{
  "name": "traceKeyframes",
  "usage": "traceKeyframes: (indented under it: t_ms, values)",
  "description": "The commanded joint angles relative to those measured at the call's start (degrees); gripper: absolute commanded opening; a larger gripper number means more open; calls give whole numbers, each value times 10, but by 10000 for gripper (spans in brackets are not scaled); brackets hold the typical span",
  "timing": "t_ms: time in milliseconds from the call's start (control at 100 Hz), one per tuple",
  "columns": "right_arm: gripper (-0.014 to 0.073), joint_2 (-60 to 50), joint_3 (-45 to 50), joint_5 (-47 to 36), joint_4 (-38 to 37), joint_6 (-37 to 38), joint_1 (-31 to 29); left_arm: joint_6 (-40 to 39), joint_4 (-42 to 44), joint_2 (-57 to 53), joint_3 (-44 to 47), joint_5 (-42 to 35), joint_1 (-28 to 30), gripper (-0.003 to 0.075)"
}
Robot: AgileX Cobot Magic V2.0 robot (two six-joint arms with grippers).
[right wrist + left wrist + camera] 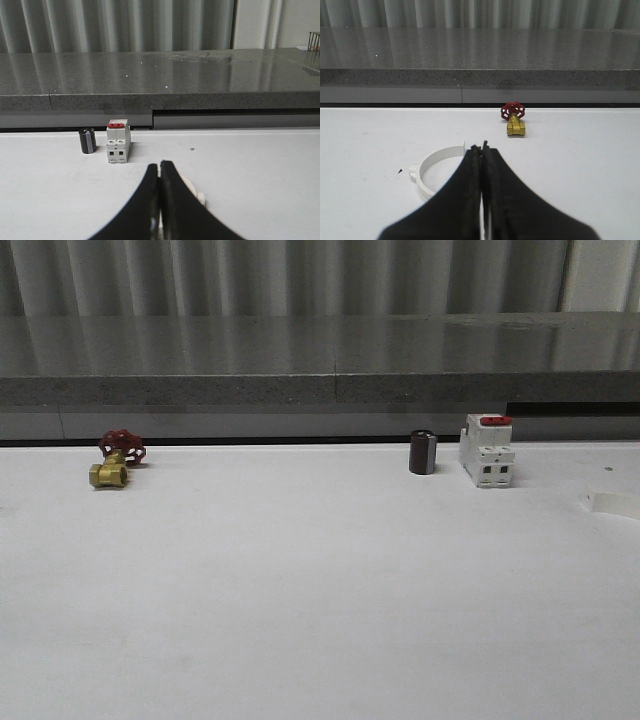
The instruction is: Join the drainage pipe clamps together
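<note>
White table (300, 590) up front, then a grey speckled stone ledge (300, 350) behind it, pretty shiny. Pale ribbed wall (300, 275) at the back.

Even, soft overhead light washes the white desk (300, 590) nearly shadowless. The grey ledge (300, 345) behind mirrors pale vertical streaks. All views look slightly soft and grainy.

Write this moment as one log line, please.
left gripper: shut, empty, near clamp half | right gripper: shut, empty | clamp halves: apart, not joined
</note>
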Motion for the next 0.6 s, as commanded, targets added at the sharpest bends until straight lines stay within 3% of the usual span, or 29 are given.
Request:
traceKeyframes:
  t_ms: [0, 290, 510, 590]
  values:
    - [-68, -12, -8, -48, 0, -4, -2, -1, -4, -18, 20, -51, 3, -20]
    - [-68, -12, -8, -48, 0, -4, -2, -1, -4, -18, 20, -51, 3, -20]
    - [-68, -12, -8, -48, 0, -4, -2, -1, 11, -18, 16, -93, 3, -20]
    - [-68, -12, -8, -48, 0, -4, -2, 1, 14, -14, -3, -71, 3, -20]
